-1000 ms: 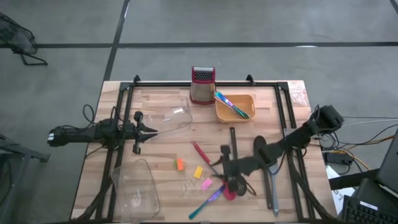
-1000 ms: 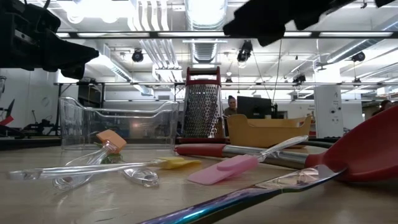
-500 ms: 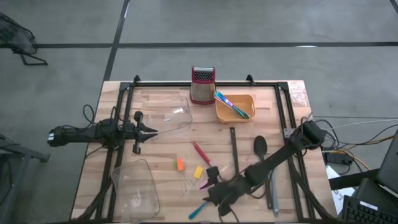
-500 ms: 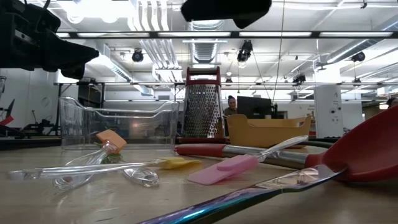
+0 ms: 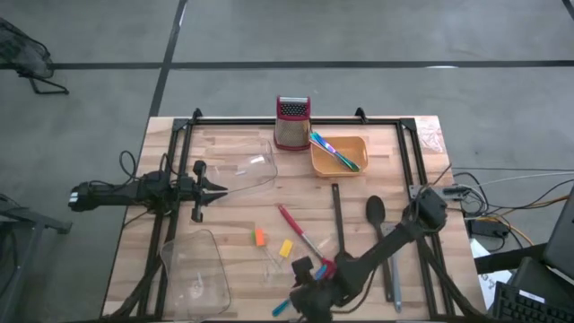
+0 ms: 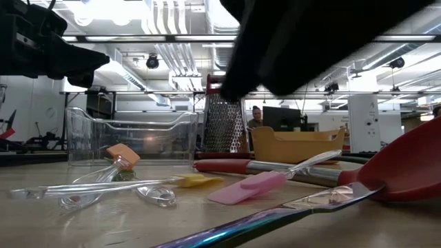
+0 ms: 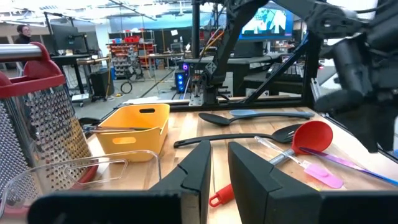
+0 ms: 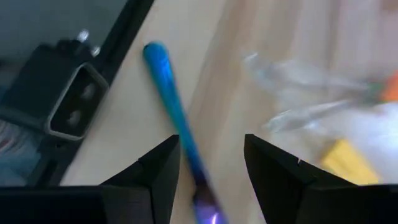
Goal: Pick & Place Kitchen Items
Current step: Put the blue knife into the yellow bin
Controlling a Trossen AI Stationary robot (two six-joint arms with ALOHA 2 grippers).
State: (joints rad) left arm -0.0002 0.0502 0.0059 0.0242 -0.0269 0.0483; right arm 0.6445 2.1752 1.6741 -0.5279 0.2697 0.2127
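Note:
My right gripper stands open near the table's near edge, tipped downward. In the right wrist view its fingers stand on either side of a thin blue stick that lies flat on the wood; I see no touch. Beside it lie a red spoon, a yellow piece and an orange piece. My left gripper waits at the table's left, level, with only a narrow gap between its fingers.
An orange tray holding sticks and a steel grater stand at the far side. Two clear tubs sit on the left. A black spatula, black spoon and grey spoon lie right of centre.
My right gripper has swept from over the red spoon toward the table's near edge and a little leftward, sinking clearly and tipping further downward, and now stands over the blue stick. The neck of the red spoon it covered is uncovered. No item has moved.

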